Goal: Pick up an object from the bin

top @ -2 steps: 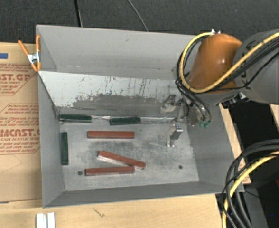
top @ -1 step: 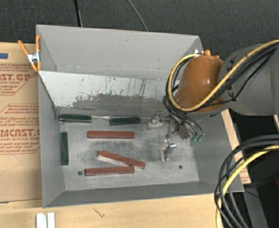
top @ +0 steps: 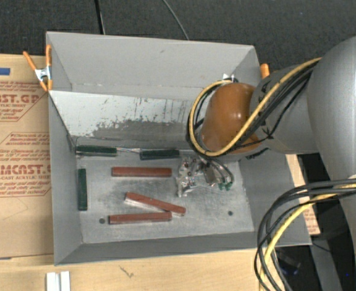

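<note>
My gripper hangs low over the right half of the bin floor, under the orange wrist cover. Just left of it lies a red-brown bar, its right end close to the gripper. A short dark green bar rests above and left of the gripper, by the back wall. Below and left, a tilted red-brown bar points its right end towards the gripper. I see nothing held in the gripper.
A third red-brown bar lies flat near the front wall. Another dark green bar sits at the back left, and one stands lengthwise along the left wall. The arm and its cables cover the bin's right side.
</note>
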Action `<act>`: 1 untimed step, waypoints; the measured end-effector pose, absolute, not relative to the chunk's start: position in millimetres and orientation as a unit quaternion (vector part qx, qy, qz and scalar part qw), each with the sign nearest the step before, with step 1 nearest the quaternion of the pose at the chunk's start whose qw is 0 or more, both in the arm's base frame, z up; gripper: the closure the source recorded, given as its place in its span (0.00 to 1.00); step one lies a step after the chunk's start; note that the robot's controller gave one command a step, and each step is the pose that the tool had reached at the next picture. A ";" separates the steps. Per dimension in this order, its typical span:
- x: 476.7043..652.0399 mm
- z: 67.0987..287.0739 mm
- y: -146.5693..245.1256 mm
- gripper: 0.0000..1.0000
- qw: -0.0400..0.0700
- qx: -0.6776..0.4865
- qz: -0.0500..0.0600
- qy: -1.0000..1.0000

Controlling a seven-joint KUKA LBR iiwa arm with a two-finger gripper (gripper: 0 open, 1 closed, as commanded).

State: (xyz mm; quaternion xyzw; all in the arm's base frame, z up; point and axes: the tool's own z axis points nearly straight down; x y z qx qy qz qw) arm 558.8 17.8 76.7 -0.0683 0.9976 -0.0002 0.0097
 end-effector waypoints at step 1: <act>553.9 72.8 17.9 0.00 0.001 -0.069 0.000 0.998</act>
